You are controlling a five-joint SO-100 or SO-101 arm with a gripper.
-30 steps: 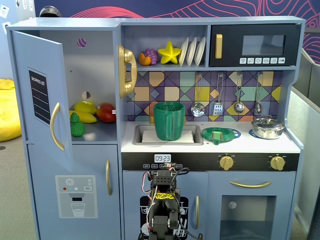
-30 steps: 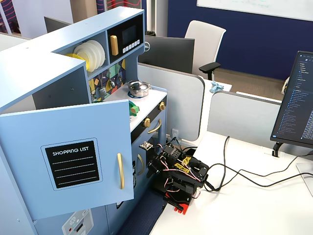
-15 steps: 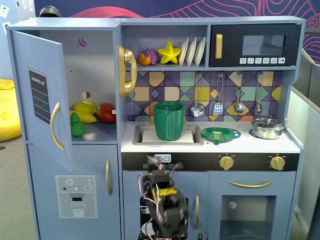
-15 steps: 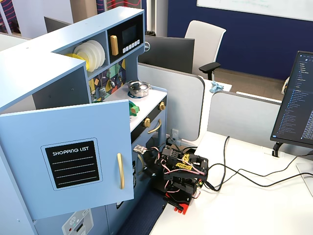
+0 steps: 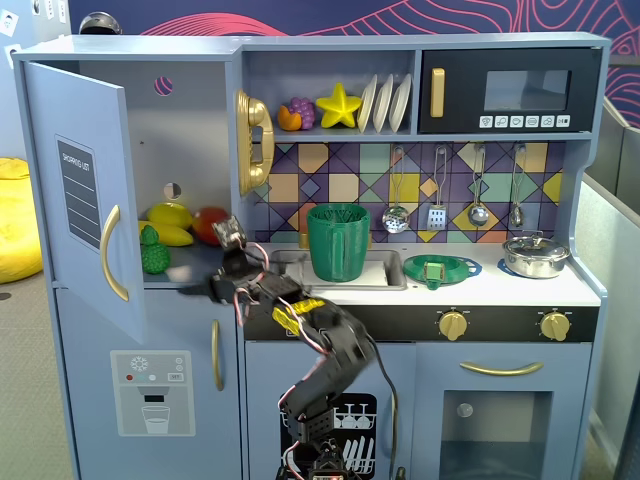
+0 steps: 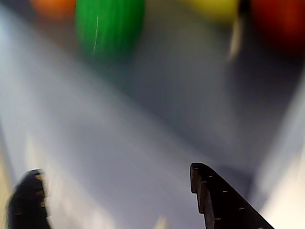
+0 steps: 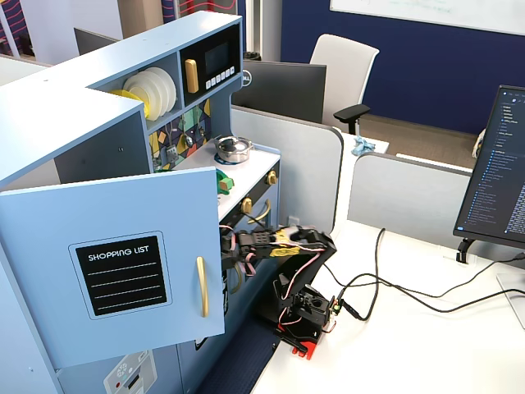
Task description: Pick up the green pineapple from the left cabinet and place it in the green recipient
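Note:
The green pineapple stands on the shelf of the left cabinet, whose door is swung open. In the wrist view it is a blurred green shape far ahead, at the top left. My gripper is at the cabinet's front edge, lower than the pineapple and to its right, apart from it. In the wrist view my gripper is open and empty, with only bare shelf floor between the jaws. The green recipient stands upright in the sink, to the right of the arm.
A yellow banana and a red fruit lie behind the pineapple. The open door stands out to the left of the arm. A flat green dish and a steel pot sit on the counter.

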